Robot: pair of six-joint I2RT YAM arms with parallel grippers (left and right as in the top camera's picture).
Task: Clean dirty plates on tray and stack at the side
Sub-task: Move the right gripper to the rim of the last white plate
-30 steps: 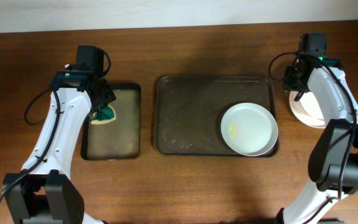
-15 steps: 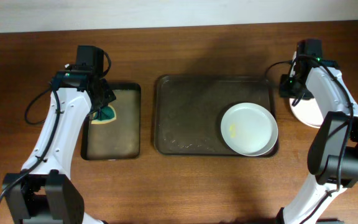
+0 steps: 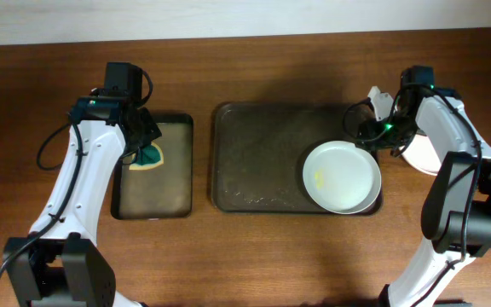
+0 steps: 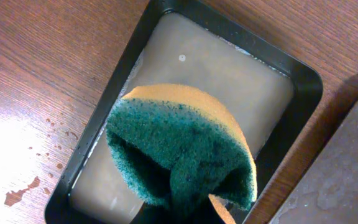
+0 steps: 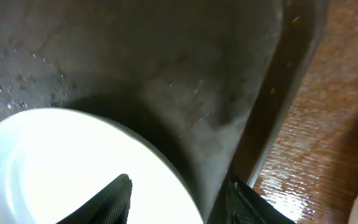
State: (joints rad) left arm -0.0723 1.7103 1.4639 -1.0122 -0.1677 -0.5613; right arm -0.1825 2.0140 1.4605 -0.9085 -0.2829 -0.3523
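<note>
1. Location: the plates (image 3: 341,176) lie at the right end of the tray (image 3: 254,162). A second rim shows under the top one, so I judge two are stacked. The top plate bears a faint yellow smear (image 3: 320,177). A side plate (image 3: 423,155) lies on the bench (image 3: 254,256) just beside the tray's right rim, partly hidden by my right arm.
2. Right jaws: about half open, holding nothing, low over the far edge of the top plate. In the wrist view, one finger (image 5: 114,199) is over the white and the other (image 5: 244,199) is toward the tray wall.
3. Left jaws: closed on a folded sponge (image 4: 179,149), green face outward, hanging above the small black tray (image 4: 303,81).
4. Containers: the small black tray holds shallow murky water. The large tray holds the plates and a scatter of droplets.
5. Handling, in my judgement: the plates are stiff and fairly light. They look glazed and probably wet, so slippery, and they may chip if knocked.
6. Hold: take the top plate at the rim, one finger beneath the lip and one above. The tray wall crowds this edge, so clearance is tight.
</note>
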